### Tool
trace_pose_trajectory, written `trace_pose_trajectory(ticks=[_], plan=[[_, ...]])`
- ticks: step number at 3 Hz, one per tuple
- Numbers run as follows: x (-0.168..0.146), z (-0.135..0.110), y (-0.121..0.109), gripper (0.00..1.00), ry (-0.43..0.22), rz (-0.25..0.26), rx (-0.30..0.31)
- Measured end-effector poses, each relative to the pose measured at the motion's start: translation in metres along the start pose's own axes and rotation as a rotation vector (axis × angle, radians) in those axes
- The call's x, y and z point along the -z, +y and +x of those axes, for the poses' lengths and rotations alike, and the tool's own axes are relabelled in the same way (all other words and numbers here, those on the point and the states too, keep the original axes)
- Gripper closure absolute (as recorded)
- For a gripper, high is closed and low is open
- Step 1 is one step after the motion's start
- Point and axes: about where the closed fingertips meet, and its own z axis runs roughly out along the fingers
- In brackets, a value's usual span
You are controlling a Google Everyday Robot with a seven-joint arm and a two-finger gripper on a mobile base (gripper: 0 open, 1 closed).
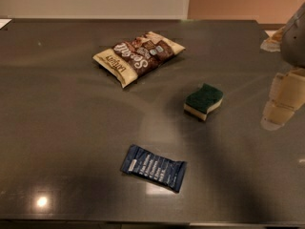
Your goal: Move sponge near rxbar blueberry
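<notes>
- Sponge (204, 100) and the rest lie on a dark, glossy bench (62, 142).
- Robot's hand (282, 104) hangs at the right edge, apart from the sponge; its grip I cannot tell.
- Tan-and-brown snack bag (138, 56) lies toward the back.
- Sponge, green side up, sits right of centre.
- Navy bar (153, 167) lies nearer the front, apart from it.

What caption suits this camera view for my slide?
The tool hovers at right edge, apart from the sponge; rxbar blueberry lies nearer the camera, snack bag behind, on a dark table.
</notes>
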Motion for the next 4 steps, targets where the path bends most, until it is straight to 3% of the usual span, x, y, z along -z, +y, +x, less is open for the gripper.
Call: trace_pose_trajectory(ticks=[1,2,4], plan=[[0.000,0.000,0.000,0.00,0.000,0.000,0.000],[-0.008,-0.006,-0.016,0.00,0.008,-0.018,0.057],[-0.038,-0.018,-0.051,0.00,0.004,-0.088,0.233]])
